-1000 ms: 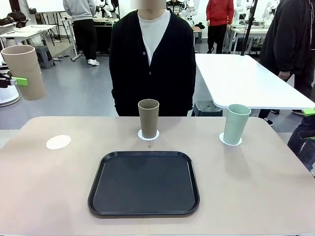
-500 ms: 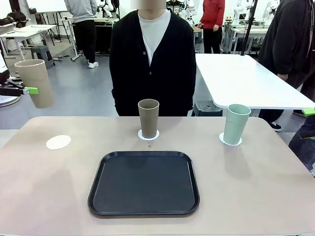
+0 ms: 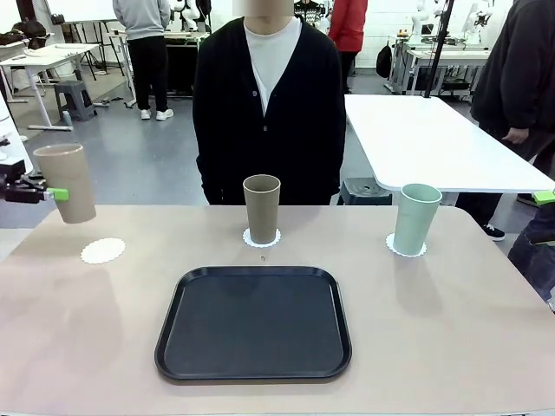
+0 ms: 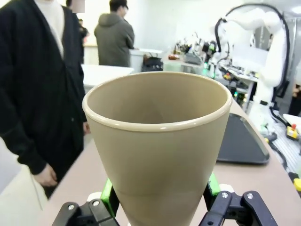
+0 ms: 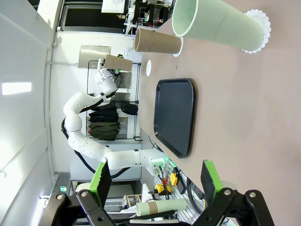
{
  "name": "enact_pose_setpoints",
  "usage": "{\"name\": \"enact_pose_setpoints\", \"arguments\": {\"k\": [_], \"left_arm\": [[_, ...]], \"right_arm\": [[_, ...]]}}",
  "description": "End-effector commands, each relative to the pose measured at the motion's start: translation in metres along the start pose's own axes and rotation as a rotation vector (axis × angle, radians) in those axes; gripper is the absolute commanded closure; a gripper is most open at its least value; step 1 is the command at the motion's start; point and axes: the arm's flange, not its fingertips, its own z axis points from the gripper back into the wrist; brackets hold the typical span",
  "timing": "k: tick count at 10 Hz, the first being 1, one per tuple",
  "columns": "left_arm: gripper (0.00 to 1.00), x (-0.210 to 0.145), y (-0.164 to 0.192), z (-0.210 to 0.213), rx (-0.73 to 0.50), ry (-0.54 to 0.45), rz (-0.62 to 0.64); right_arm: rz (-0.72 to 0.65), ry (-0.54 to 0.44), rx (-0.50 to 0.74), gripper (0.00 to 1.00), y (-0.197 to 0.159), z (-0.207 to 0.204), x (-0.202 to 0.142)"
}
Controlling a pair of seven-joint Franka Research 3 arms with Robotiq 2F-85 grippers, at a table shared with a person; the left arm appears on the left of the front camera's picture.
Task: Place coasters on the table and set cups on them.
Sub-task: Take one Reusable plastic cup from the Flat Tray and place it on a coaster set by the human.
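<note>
Tan cup [image 4: 157,146] between left jaws

Tray [image 3: 253,322] at surface [image 3: 451,329] centre, two cups on coasters behind it, third cup [image 3: 69,184] above the left coaster [image 3: 103,250]

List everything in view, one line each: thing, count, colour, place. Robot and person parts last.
table: 1, beige-pink, under everything.
tray: 1, black, near middle of the table.
coasters: 3, white; left one bare, middle one and right one each under a cup.
tan cups: 2; one on the middle coaster, one held in the air beyond the left coaster.
mint green cup: 1, on the right coaster.
white table: 1, behind, right.
left gripper: shut on the raised tan cup.
right gripper: open, empty, over the table.
person: 1, black cardigan, standing at the far side.
</note>
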Motion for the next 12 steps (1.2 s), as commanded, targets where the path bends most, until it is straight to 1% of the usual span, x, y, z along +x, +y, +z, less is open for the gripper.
{"name": "enact_pose_setpoints", "arguments": {"k": [1,3,4,6,8,10,12], "left_arm": [[0.15,-0.012,-0.016,-0.005,-0.043,0.022,-0.087],[0.15,-0.031,-0.014,-0.018,-0.068,0.008,-0.083],[0.15,-0.035,-0.016,-0.025,-0.079,0.015,-0.093],[0.15,-0.040,-0.013,-0.037,-0.088,-0.012,-0.101],[0.15,-0.045,-0.008,-0.045,-0.092,-0.004,-0.104],[0.15,-0.052,-0.003,-0.045,-0.095,-0.001,-0.111],[0.15,-0.061,-0.003,-0.042,-0.105,0.000,-0.155]], "right_arm": [[0.003,0.008,-0.005,0.00,0.001,0.000,-0.001],[0.003,0.008,-0.005,0.00,0.001,0.000,-0.001],[0.003,0.008,-0.005,0.00,0.001,0.000,-0.001],[0.003,0.008,-0.005,0.00,0.001,0.000,-0.001],[0.003,0.008,-0.005,0.00,0.001,0.000,-0.001],[0.003,0.008,-0.005,0.00,0.001,0.000,-0.001],[0.003,0.008,-0.005,0.00,0.001,0.000,-0.001]]}}
